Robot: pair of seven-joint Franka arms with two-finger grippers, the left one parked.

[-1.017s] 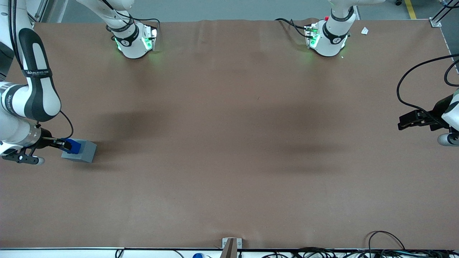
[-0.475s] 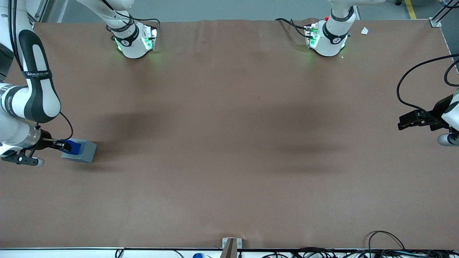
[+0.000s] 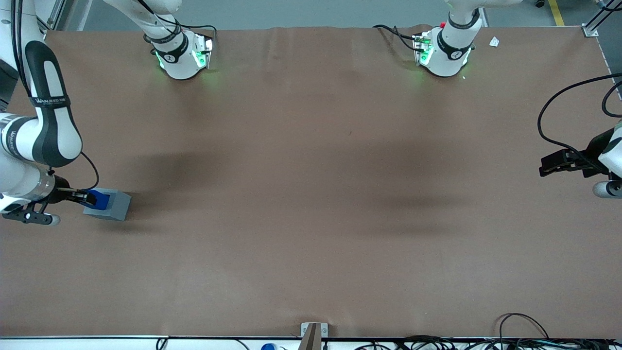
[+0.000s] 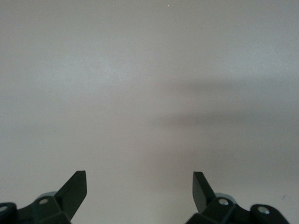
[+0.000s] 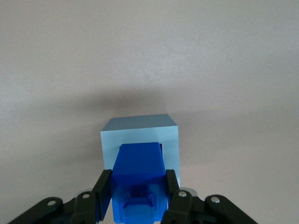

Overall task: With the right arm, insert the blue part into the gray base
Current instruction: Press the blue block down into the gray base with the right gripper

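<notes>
My gripper (image 5: 138,193) is clamped on the blue part (image 5: 138,179), fingers (image 5: 103,186) pressing it from both sides. It sits right over the gray base (image 5: 140,135), low at the working arm's end of the table (image 3: 311,194). In the front view the gripper (image 3: 83,197) comes in from the side and the blue part (image 3: 100,199) overlaps the top of the gray base (image 3: 111,206).

Change over the last second: the blue part has stayed in place. A second ago it sat the same on the gray base, and the right arm (image 3: 43,121) has hardly moved. In the last half second hardly any movement.

My read: the part's lower end has entered the square hole, so insertion is partly done. Wrist view shows the block's end inside the opening edge, roughly centered. Can't tell whether it's fully seated. Next I'd press down a little more, then let go.
</notes>
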